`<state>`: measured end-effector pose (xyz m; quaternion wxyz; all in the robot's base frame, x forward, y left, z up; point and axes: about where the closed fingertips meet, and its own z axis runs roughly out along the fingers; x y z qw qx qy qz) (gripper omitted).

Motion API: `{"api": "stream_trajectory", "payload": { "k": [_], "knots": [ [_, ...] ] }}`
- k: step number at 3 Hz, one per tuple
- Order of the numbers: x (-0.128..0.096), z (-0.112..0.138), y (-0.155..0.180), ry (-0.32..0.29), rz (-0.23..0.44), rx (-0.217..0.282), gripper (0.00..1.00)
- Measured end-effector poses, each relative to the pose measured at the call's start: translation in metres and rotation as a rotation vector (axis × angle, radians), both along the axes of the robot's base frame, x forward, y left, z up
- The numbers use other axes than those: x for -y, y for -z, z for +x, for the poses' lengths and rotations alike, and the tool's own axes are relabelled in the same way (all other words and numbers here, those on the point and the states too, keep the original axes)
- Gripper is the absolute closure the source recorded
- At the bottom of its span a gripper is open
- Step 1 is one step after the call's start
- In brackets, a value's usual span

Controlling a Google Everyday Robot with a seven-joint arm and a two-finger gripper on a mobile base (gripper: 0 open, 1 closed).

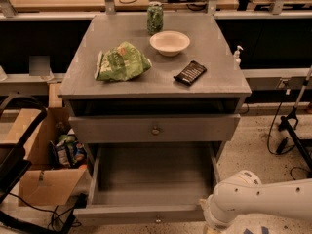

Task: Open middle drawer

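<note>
– Jaws: apart or together?
– Cannot tell. The gripper is out of sight; only the white arm (253, 204) shows, low at the near right, just beside the right front corner of the bottom drawer (146, 210).
– And the middle drawer?
– The middle drawer (117, 128) sits in the centre of the cabinet, directly under the dark band below the counter (146, 84). Its grey front, with the round knob (155, 130), stands back in the frame, and none of its inside shows. The bottom drawer below it is pulled far out toward the near side.
– On top?
– A green bag (121, 62) at left, a dark packet (190, 72) at right, a pale bowl (169, 43) behind them, and a green can (155, 17) farthest back.
</note>
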<state>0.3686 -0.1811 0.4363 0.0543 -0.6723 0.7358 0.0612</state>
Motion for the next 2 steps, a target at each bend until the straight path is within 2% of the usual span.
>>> {"api": "stream_trajectory", "payload": {
  "k": [1, 2],
  "knots": [
    [0.0, 0.0, 0.0, 0.0, 0.0, 0.0, 0.0],
    [0.0, 0.0, 0.0, 0.0, 0.0, 0.0, 0.0]
  ]
}}
